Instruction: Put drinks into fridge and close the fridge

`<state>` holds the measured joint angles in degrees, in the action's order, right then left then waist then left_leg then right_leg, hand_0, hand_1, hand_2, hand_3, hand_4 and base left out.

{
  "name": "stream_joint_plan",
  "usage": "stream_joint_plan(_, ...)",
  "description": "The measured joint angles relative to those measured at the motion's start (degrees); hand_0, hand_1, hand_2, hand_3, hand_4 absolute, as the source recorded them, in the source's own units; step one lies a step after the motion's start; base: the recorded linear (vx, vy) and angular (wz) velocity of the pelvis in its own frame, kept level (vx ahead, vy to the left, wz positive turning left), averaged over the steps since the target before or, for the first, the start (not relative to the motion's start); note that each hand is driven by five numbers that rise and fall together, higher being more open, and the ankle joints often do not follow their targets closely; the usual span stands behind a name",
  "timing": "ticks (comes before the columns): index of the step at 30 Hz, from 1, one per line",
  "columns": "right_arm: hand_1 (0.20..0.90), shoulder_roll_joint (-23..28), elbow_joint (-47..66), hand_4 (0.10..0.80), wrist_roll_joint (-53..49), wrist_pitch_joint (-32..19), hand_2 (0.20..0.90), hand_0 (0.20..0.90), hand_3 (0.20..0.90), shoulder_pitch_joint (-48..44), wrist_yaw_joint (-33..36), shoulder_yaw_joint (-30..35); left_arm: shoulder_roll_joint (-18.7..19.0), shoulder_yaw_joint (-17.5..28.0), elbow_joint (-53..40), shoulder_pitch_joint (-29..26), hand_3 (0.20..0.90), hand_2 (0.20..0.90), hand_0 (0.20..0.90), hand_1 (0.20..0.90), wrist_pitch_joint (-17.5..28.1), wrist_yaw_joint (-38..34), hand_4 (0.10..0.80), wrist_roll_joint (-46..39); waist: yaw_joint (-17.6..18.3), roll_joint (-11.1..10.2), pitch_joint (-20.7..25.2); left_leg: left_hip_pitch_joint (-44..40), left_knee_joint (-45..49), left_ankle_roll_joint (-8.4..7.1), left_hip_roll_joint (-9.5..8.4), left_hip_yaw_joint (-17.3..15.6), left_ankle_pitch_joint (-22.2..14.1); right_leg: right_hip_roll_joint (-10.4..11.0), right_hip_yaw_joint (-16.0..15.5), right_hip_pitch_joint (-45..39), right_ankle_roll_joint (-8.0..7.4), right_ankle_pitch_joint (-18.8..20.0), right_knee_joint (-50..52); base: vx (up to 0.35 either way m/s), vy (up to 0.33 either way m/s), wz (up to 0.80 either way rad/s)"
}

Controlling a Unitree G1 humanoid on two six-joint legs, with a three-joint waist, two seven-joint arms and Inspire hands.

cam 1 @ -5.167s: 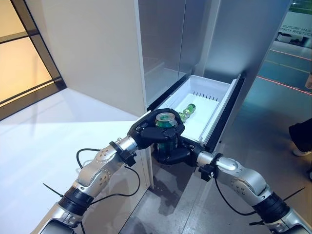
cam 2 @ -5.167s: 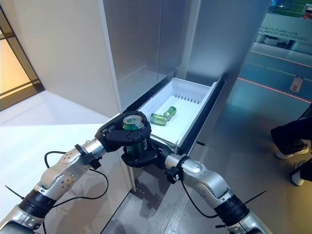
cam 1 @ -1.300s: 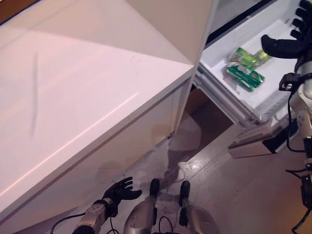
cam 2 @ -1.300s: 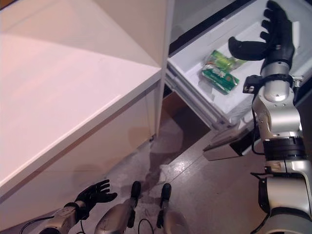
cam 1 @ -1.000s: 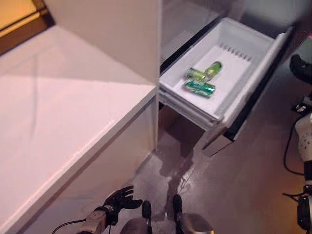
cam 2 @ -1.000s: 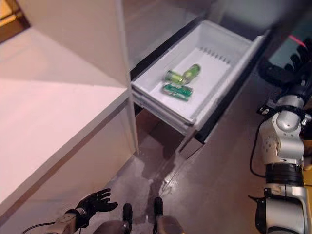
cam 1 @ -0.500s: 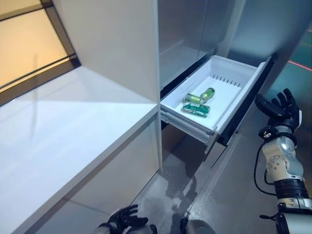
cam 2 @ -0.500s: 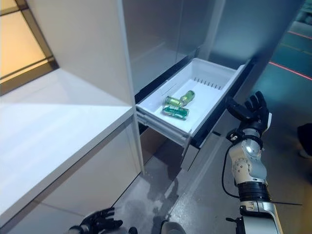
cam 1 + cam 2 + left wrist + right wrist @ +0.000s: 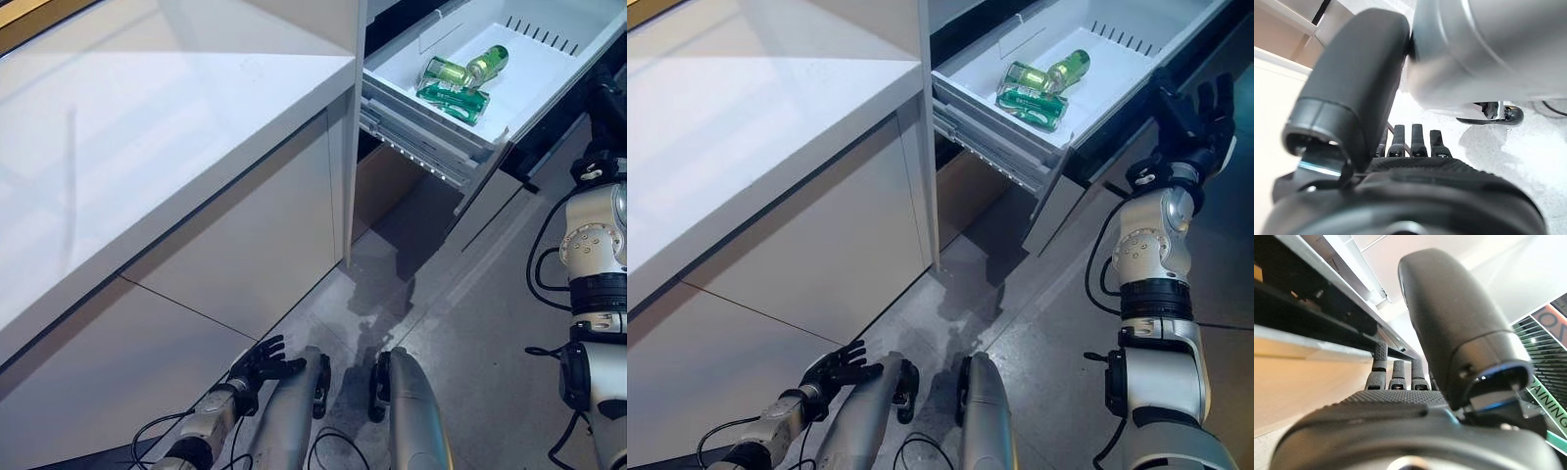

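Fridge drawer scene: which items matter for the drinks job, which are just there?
Job:
- white plastic fridge drawer, pulled out
- green drink cans, lying on their sides inside the drawer
- another green drink can, lying beside them
- right hand, open, by the drawer front
- left hand, open, hanging low

Bystanders:
- white countertop

Head eyes look down, sharing the drawer (image 9: pixel 1136 69), wrist views perhaps palm-close

Green cans in a white drawer

The cans (image 9: pixel 1034 93) are green with silver ends; the drawer (image 9: pixel 1136 69) white with a black front. Worktop (image 9: pixel 745 108) white, floor (image 9: pixel 1048 333) mottled grey, both robot hands (image 9: pixel 1190 113) black.
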<state>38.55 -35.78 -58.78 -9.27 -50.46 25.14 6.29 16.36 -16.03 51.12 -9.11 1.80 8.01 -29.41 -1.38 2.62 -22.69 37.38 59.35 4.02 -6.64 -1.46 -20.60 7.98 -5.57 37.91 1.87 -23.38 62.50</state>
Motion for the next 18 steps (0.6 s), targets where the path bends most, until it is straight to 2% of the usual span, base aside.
stream_joint_plan(2,0.900,0.01,-0.49,0.800,-0.30,0.17,0.900,0.900,0.900,-0.38,-0.20,-0.22,-0.08,0.00,0.15,0.06,0.900,0.900,0.900,0.900,-0.03,-0.05,0.800,-0.42,0.08,0.02,0.01,-0.05,0.02,-0.04,-0.22,0.00,0.03,0.10,0.02,0.00,0.01,0.01,0.17,0.000,0.000,0.00)
stream_joint_plan(4,0.900,0.46,-1.50,0.800,-0.88,0.33,0.900,0.900,0.900,-0.81,-1.36,-0.43,-0.18,0.00,0.18,0.13,0.900,0.900,0.900,0.900,-0.04,-0.06,0.800,-0.65,0.12,0.10,0.00,-0.12,0.24,-0.87,-0.47,0.12,0.54,0.15,-0.04,0.01,0.13,0.08,0.69,0.000,0.000,0.00)
stream_joint_plan(11,0.900,3.96,-2.27,0.800,-4.48,6.88,0.900,0.900,0.900,-1.28,-12.91,-1.01,-0.33,-0.02,0.66,0.05,0.900,0.900,0.900,0.900,0.01,-0.05,0.800,-1.06,0.52,0.60,-0.07,-0.27,0.73,-1.52,-0.73,0.56,0.15,0.55,-0.46,-0.10,0.82,-1.23,1.88,0.033,0.024,0.02)
stream_joint_plan(16,0.900,4.38,-6.68,0.800,-5.47,10.47,0.900,0.900,0.900,-5.19,-20.32,-6.16,-0.84,-0.09,1.88,0.17,0.900,0.900,0.900,0.900,-0.11,0.13,0.800,-1.01,0.22,1.29,-0.04,-2.33,-0.85,-2.60,-0.97,1.50,0.71,1.07,-1.67,-2.64,1.00,-1.35,0.87,0.055,0.032,0.08)
stream_joint_plan(18,0.900,4.44,-7.61,0.800,-4.94,12.37,0.900,0.900,0.900,-7.75,-23.87,-11.30,-0.95,-0.10,1.90,0.98,0.900,0.900,0.900,0.900,-0.12,0.27,0.800,-1.01,-0.18,1.92,0.42,-4.06,-2.81,-2.93,-1.16,2.60,1.50,1.39,-3.03,-4.65,1.50,-0.80,-1.05,0.052,0.067,0.16)
